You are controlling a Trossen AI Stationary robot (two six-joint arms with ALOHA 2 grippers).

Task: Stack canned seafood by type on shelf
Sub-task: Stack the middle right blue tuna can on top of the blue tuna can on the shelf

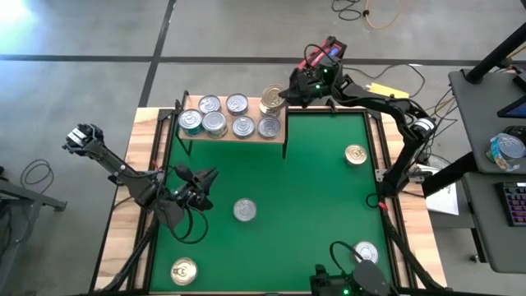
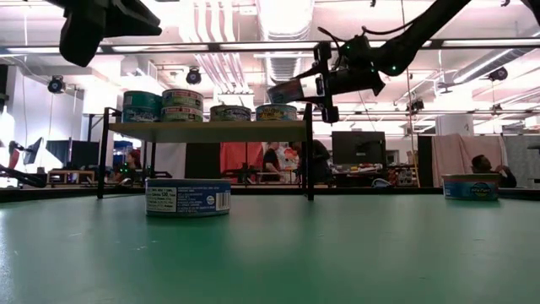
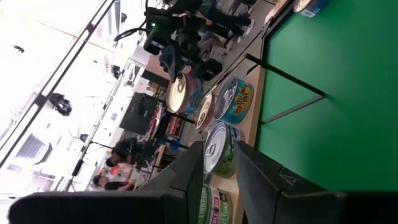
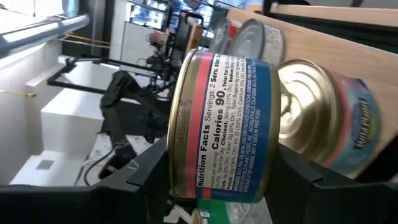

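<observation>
Gold-lidded, the can [image 1: 272, 99] in the right gripper [image 1: 284, 96] hangs just above the right end of the shelf [image 1: 279, 131], its jaws clamped on the can's sides; the right wrist view shows the label between the 2 fingers and another gold-topped can [image 4: 323, 118] lying on the shelf board just behind it. I judge this can is about to be set down onto that one, making a pair by type.

On the shelf 6 silver-topped cans [image 1: 223, 115] already sit in 2 rows, those at its left end teal-sided and seemingly stacked. So more than half of the work looks done.

Still loose on the green mat [image 1: 304, 181] are 4 cans: a silver one [image 1: 244, 210] in front of the shelf, a gold one [image 1: 356, 154] to the shelf's right, a gold one [image 1: 183, 270] far out in front towards the left, and a silver one [image 1: 366, 252] far out in front towards the right.

Left of the shelf's front the left gripper [image 1: 204, 182] waits above the mat, jaws narrowly parted, holding nothing.
</observation>
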